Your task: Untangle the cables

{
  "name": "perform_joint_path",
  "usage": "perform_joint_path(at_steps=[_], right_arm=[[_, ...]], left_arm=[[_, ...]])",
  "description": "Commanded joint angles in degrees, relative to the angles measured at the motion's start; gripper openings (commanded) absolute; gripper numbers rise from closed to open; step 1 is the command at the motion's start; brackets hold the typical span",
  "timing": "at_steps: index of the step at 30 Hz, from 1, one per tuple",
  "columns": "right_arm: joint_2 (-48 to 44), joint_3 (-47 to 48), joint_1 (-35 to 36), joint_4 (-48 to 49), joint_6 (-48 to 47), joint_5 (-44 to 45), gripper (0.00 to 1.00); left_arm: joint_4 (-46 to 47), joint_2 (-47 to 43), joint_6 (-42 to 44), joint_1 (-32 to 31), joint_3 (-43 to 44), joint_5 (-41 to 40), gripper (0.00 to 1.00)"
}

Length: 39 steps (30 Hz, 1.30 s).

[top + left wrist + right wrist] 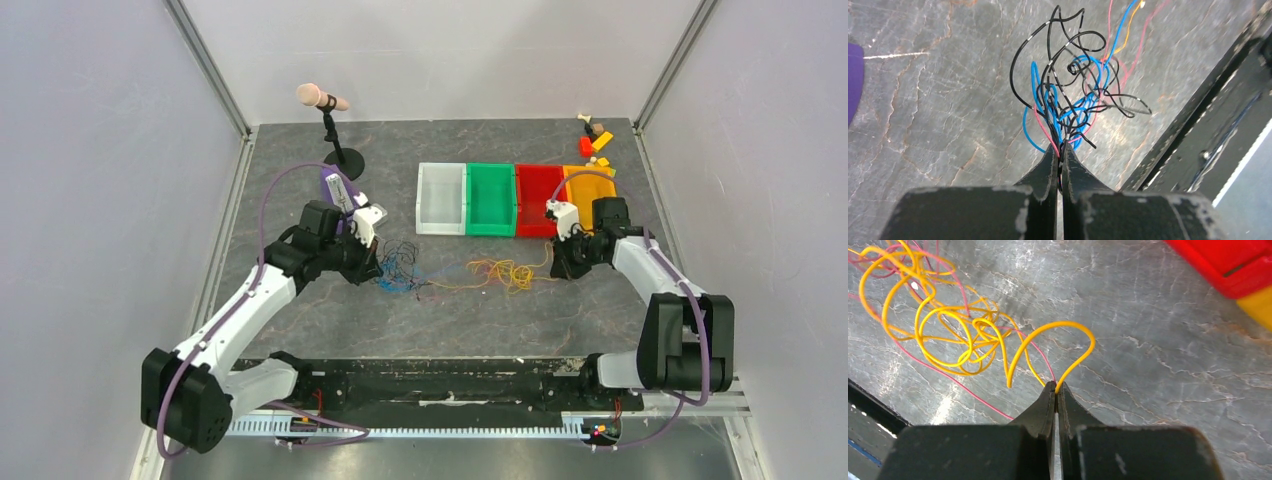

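The cables lie mid-table in two clumps joined by thin red strands. A blue and black clump (398, 266) sits on the left, a yellow clump (505, 272) on the right. My left gripper (377, 265) is shut on black, blue and red wires at the left clump's edge; in the left wrist view the wires (1068, 100) fan out from the closed gripper tips (1060, 152). My right gripper (557, 262) is shut on a yellow wire with a red strand; in the right wrist view the yellow loops (958, 335) spread up-left from its tips (1055, 386).
Four bins stand in a row behind the cables: clear (441, 198), green (490, 199), red (538, 200), yellow (585, 185). A microphone on a stand (335, 130) is at the back left. Small toy pieces (595, 140) lie at the back right. A black rail (430, 378) runs along the near edge.
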Motion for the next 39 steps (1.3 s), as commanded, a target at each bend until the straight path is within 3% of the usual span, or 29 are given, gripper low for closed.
perform_joint_path(at_steps=[1, 7, 8, 10, 11, 14, 17, 24, 29, 30, 32, 34, 35, 39], right_arm=[[1.0, 3.0, -0.7, -3.8, -3.7, -3.6, 0.0], [0.2, 1.3, 5.3, -1.0, 0.3, -6.5, 0.0], [0.0, 1.6, 6.0, -0.5, 1.2, -7.3, 0.0], [0.1, 3.0, 7.6, -0.2, 2.7, -9.0, 0.0], [0.2, 3.7, 8.2, -0.5, 2.9, -10.1, 0.0], [-0.3, 5.0, 9.8, -0.5, 4.2, -13.7, 0.0], [-1.4, 4.8, 12.0, 0.8, 6.4, -17.4, 0.0], [-4.3, 4.3, 16.7, 5.1, 12.1, -21.3, 0.0], [-4.8, 4.0, 17.7, 6.9, 14.9, -23.2, 0.0], [-4.7, 4.2, 17.7, 6.7, 15.0, -23.1, 0.0], [-4.6, 4.9, 17.1, 5.5, 14.8, -21.4, 0.0], [-4.6, 5.4, 14.2, 3.1, 13.7, -21.1, 0.0], [-4.5, 5.6, 12.4, 2.3, 13.3, -20.7, 0.0], [-3.6, 7.2, 4.0, -3.5, 7.2, -15.7, 0.0]], left_arm=[[-3.9, 3.2, 12.3, 0.2, -0.4, -1.2, 0.02], [-1.4, 6.6, 13.0, -0.7, 0.2, 0.3, 0.02], [-1.2, 6.7, 13.4, -1.4, 0.3, 0.4, 0.08], [-1.5, 6.5, 13.9, -2.3, 1.0, 1.9, 0.58], [-1.4, 6.0, 13.2, -2.3, 1.8, 3.2, 0.78], [4.5, 4.2, 8.1, -3.3, 2.7, 7.7, 0.8], [16.2, 4.8, 0.5, -8.3, 1.4, 6.2, 0.8], [34.3, 21.5, -15.2, -19.4, 4.7, -1.7, 0.82], [40.4, 32.4, -18.0, -24.0, 9.0, -7.0, 0.83], [38.3, 33.8, -18.2, -24.5, 10.3, -9.9, 0.78], [33.8, 35.4, -18.0, -23.7, 11.9, -14.0, 0.51], [29.4, 33.4, -17.0, -21.3, 10.6, -14.6, 0.15], [26.8, 31.6, -16.3, -19.7, 9.2, -14.5, 0.05], [15.7, 21.8, -7.8, -14.7, 4.4, -11.8, 0.02]])
